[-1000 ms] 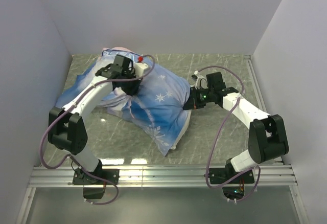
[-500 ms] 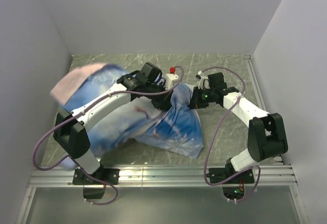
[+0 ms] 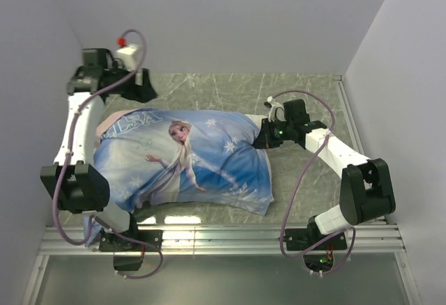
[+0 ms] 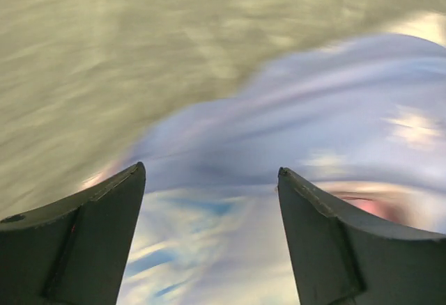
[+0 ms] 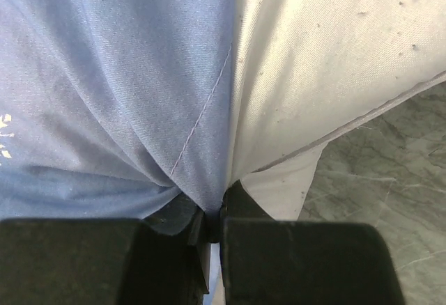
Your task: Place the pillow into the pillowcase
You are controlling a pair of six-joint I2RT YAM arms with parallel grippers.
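Top external shows "ELSA" printed on the pillowcase [image 3: 188, 159]; right fingers [image 5: 171, 220] pinch its edge, left fingers [image 4: 77, 242] spread open.

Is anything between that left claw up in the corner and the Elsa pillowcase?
Nothing visible. The open left gripper hangs above the pillowcase at its far left end, with nothing but air between them.

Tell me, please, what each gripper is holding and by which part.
The right gripper is shut on the pillowcase, pinching its blue cloth at the edge where the white pillow shows. The left gripper stands open, holding nothing.
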